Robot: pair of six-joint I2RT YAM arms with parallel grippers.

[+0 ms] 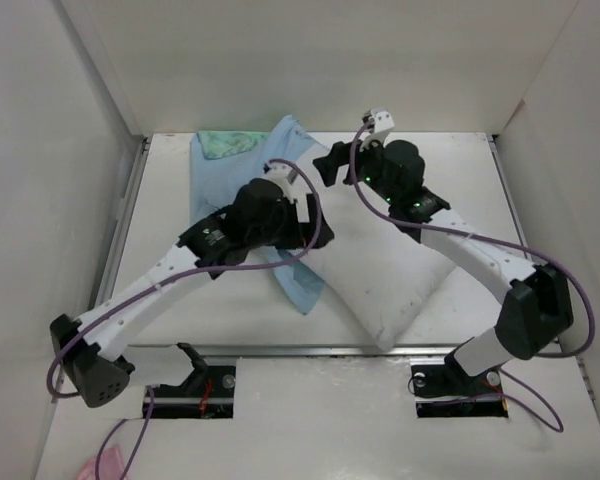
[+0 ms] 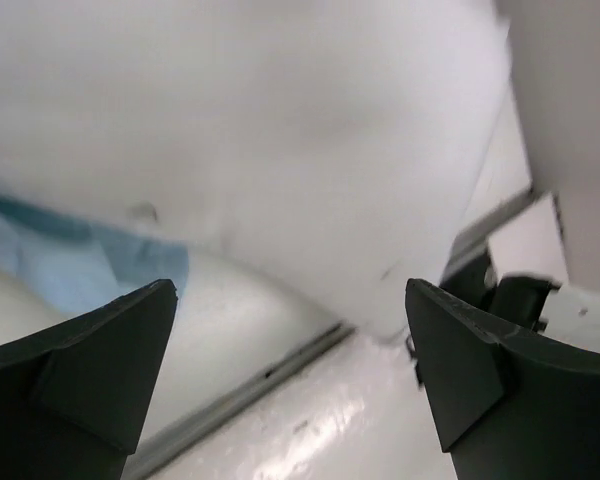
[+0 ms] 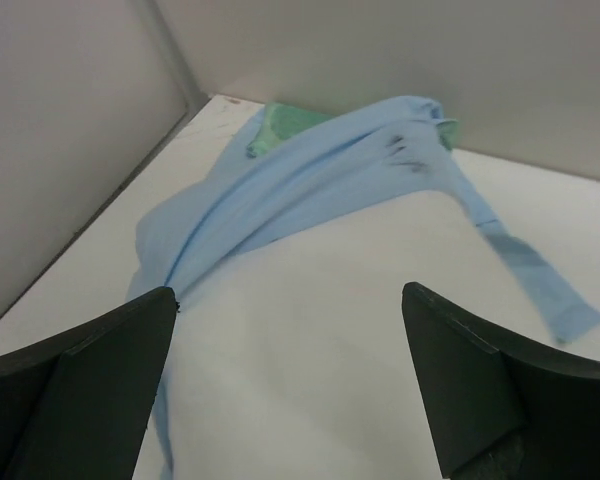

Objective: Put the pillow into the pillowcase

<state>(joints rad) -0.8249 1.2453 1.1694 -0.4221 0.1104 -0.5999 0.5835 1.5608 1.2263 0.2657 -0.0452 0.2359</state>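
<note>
The white pillow [image 1: 400, 270] lies in the middle of the table, one corner pointing to the near edge. The pale blue pillowcase [image 1: 245, 170] lies rumpled at the back left, partly draped over the pillow's left side, with a teal-green patch [image 1: 225, 142] at the back. My left gripper [image 1: 315, 235] is open and empty over the pillow's left edge; its view shows the pillow [image 2: 280, 130] and blue cloth [image 2: 70, 265]. My right gripper [image 1: 328, 165] is open and empty above the pillow's far end, facing the pillow [image 3: 310, 340] and the pillowcase [image 3: 310, 175].
White enclosure walls [image 1: 90, 120] stand at the left, back and right. A metal rail [image 1: 280, 350] runs along the table's near edge. The right arm's base mount [image 2: 510, 295] shows beyond the pillow's near corner. A pink item [image 1: 110, 465] lies at the bottom left.
</note>
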